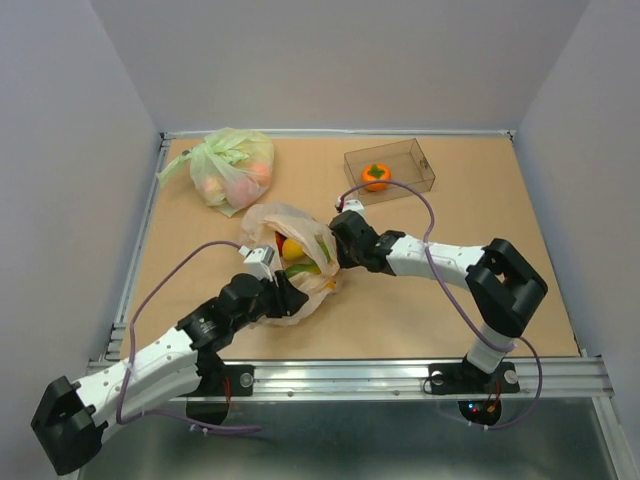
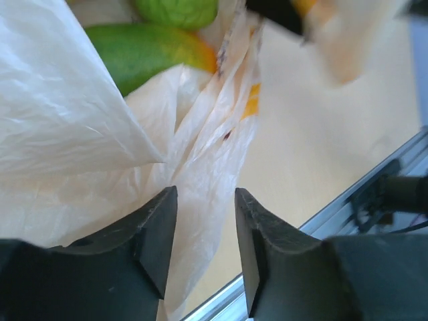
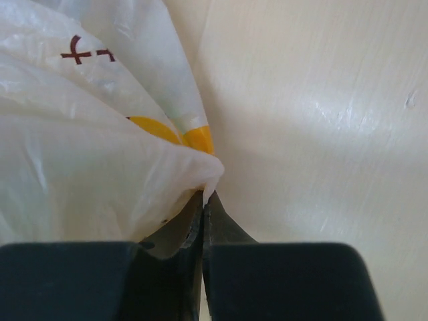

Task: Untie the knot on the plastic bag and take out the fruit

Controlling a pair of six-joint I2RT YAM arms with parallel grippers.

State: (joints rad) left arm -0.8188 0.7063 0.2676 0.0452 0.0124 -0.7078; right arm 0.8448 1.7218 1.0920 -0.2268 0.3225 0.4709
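The pale peach plastic bag (image 1: 300,225) lies mid-table with its mouth open, and no knot shows on it. Inside are fruit: a yellow one (image 1: 293,248), a green one (image 1: 304,268) and a red one at the back. My left gripper (image 1: 291,296) is at the bag's near side. In the left wrist view it (image 2: 206,200) is open, with bag film (image 2: 200,167) hanging between the fingers and a green fruit (image 2: 144,47) beyond. My right gripper (image 1: 336,236) is at the bag's right edge. In the right wrist view it (image 3: 204,198) is shut on a fold of bag film (image 3: 100,180).
A clear box (image 1: 410,158) at the back right holds an orange fruit with a green cap (image 1: 376,176). A knotted light-green bag (image 1: 232,165) with pinkish fruits lies at the back left. The metal table rail (image 1: 350,372) runs along the near edge.
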